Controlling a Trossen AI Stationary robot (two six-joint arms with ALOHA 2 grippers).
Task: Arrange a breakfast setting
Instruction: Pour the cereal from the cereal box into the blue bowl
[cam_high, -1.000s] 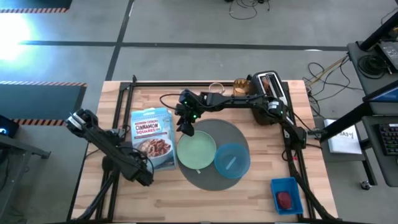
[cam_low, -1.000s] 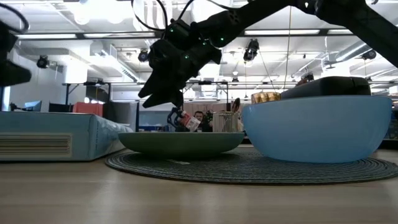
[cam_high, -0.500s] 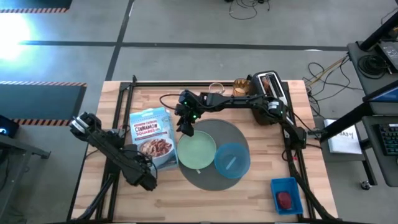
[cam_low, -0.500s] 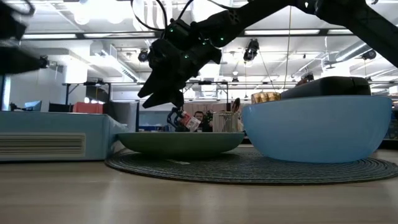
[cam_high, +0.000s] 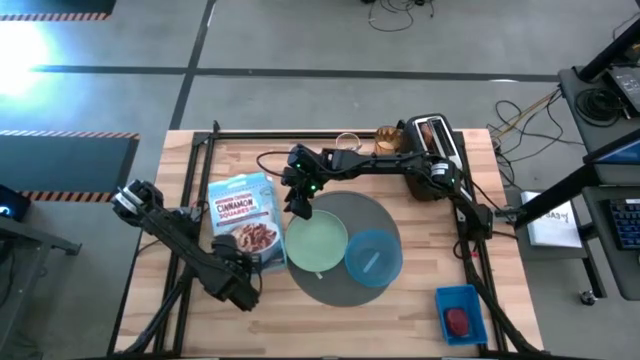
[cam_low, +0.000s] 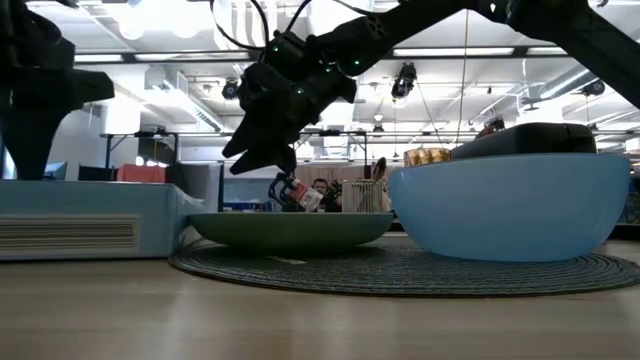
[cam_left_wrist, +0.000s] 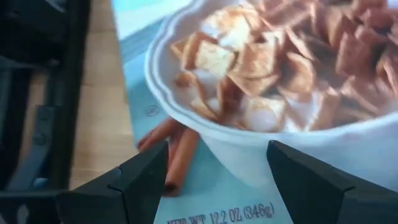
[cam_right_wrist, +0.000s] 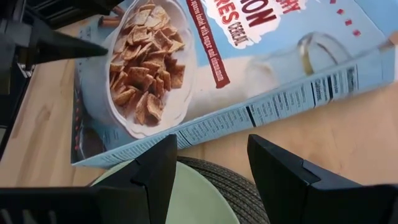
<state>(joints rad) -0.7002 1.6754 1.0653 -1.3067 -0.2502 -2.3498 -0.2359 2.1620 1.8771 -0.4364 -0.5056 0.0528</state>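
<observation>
Breakfast setting part-laid on the wooden desk (cam_high: 200, 320).
Round dark-grey mat (cam_high: 372, 215) carries the pale green plate (cam_high: 316, 245) and blue bowl (cam_high: 373, 258), both showing nothing inside; the cereal box (cam_high: 245, 218) lies flat just left of the mat. A blue tray (cam_high: 459, 312) at the near right holds a small red food piece (cam_high: 457, 320). Right end effector (cam_high: 299, 208) hangs over the plate's far edge, released; left end effector (cam_high: 240, 287), fingers spread, sits at the box's near end.

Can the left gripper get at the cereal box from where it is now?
Probably yes: the left gripper, open, hovers at the near end of the cereal box, which lies flat with nothing between them.
</observation>
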